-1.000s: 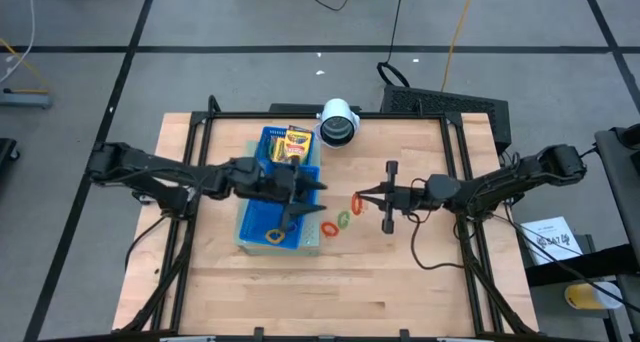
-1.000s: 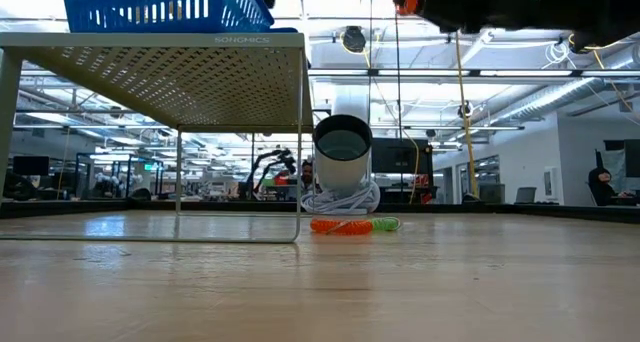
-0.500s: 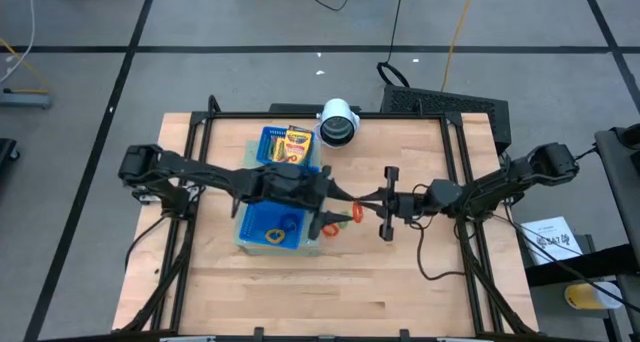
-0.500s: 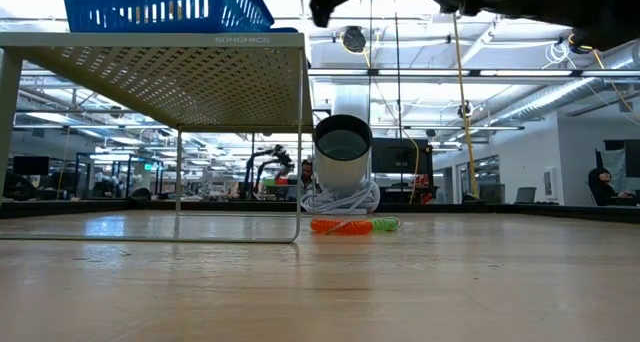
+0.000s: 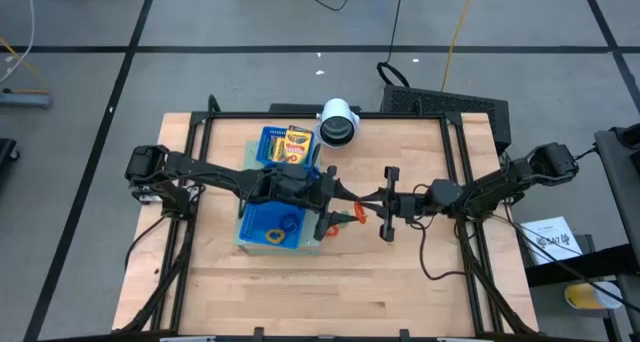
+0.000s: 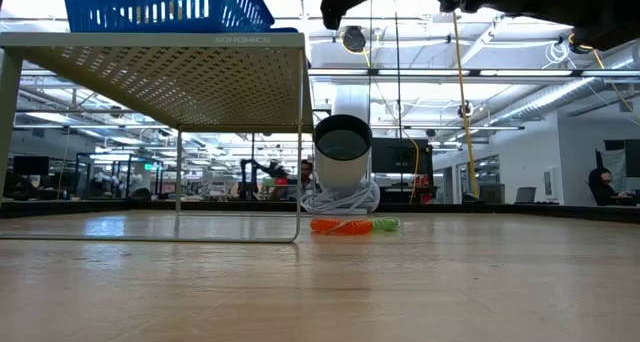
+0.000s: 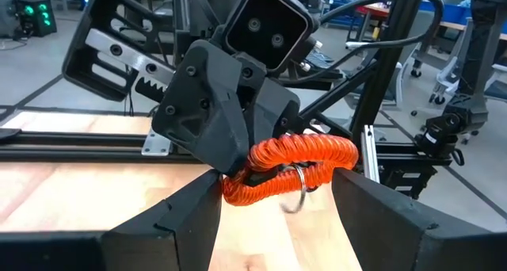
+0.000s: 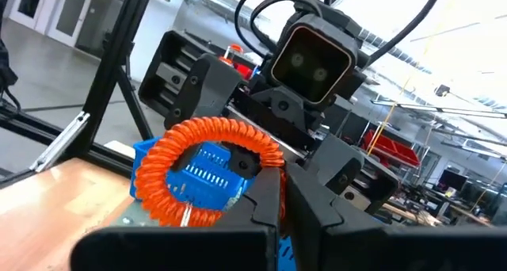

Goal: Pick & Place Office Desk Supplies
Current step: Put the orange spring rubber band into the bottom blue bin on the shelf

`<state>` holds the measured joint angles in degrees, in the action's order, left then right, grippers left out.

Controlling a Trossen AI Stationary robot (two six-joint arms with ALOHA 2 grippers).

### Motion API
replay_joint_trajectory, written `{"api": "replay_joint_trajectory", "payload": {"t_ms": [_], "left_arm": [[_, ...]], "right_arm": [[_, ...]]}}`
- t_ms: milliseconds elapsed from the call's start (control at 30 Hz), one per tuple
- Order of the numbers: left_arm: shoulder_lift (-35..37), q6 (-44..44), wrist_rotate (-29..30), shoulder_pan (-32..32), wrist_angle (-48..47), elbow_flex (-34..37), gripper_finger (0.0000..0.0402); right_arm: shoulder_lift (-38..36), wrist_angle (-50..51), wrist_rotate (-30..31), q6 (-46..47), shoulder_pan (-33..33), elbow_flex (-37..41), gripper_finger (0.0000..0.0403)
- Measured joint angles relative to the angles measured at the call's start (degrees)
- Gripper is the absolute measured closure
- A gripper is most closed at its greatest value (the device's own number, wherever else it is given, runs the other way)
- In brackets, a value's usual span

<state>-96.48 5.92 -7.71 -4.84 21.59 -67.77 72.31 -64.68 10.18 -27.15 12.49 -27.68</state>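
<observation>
The orange ring (image 8: 207,169) is up in the air near the middle of the surface (image 5: 400,272), pinched tight in the right gripper (image 5: 362,198), whose fingers are squeezed shut on it. The left gripper (image 5: 338,204) meets it nose to nose, its fingers (image 7: 166,223) spread wide on both sides of the ring, grasping nothing yet. If the right one lets go too soon, the ring could drop and bounce away, I think. Two more rings (image 6: 352,224) lie below. At about nine o'clock from the ring sits the blue tray (image 5: 252,222), with crayon boxes (image 5: 297,140) at eleven. Far behind are desks and bright lights.
</observation>
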Motion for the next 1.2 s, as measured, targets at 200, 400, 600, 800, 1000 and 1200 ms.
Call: {"api": "replay_joint_trajectory", "payload": {"t_ms": [200,400,600,800,1000,1200], "left_arm": [[0.02,-0.20,0.01,0.07,1.23,0.00,0.0156],[0.02,-1.01,0.22,0.13,1.61,0.00,0.0156],[0.06,-1.05,1.01,0.27,1.22,0.00,0.0156],[0.06,-1.30,1.86,0.49,1.02,0.00,0.0156],[0.08,-1.71,4.74,0.37,1.02,0.00,0.0156],[0.19,-1.49,3.70,0.07,1.26,-0.07,0.0156]], "right_arm": [[0.00,-0.75,-2.74,2.44,-0.04,-0.02,0.0401],[0.00,-0.89,-0.83,2.12,0.03,-0.04,0.0401],[-0.31,-0.59,6.47,-5.97,1.18,-0.04,0.0401],[-0.31,-0.59,18.83,-17.29,4.46,-0.07,0.0401],[-0.31,-0.94,26.48,-23.92,7.56,-0.07,0.0401],[-0.31,-1.33,33.33,-26.76,8.90,-0.04,0.0401]]}}
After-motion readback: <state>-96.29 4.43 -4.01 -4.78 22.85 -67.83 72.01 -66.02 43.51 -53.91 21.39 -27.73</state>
